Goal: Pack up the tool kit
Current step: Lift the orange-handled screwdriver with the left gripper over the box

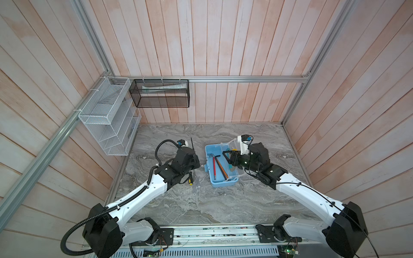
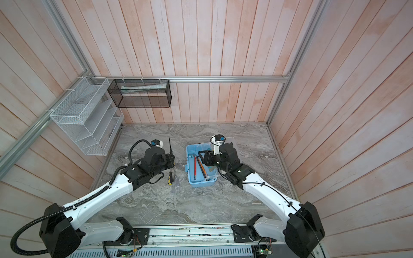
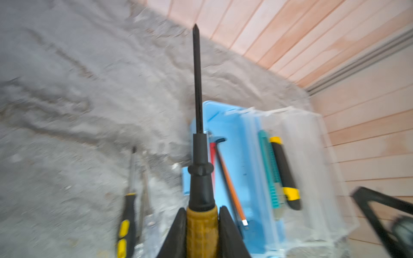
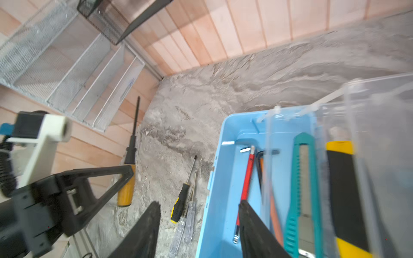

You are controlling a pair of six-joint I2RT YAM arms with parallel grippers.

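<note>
A white wire rack (image 1: 105, 116) is being carried by the left wall, and a black mesh basket (image 1: 161, 93) by the rail on the back wall. Left of centre on the tabletop (image 1: 201, 205), the amber handle of a large screwdriver (image 3: 199, 156) is being clamped by the left claw (image 3: 202, 212), which is narrowed onto it. The black shaft is being pointed toward the back wall. The tool is being held clear of the tabletop.

Just in front of it, a small black-and-yellow screwdriver (image 4: 180, 203) and clear-handled screwdrivers (image 4: 188, 223) are being shown lying close together on the tabletop, near the left wall of the blue tool box (image 1: 221, 184). The box is being shown open, right of centre. A red-handled tool (image 4: 247, 178) is being held in its blue tray. A teal utility knife (image 4: 301, 189) and a black-and-yellow knife (image 4: 342, 201) are being seen in the clear plastic part (image 4: 380, 134) on its right side.

The right claw (image 4: 199, 202) is being held above the box, its fingers parted moderately, with nothing being gripped between them.
</note>
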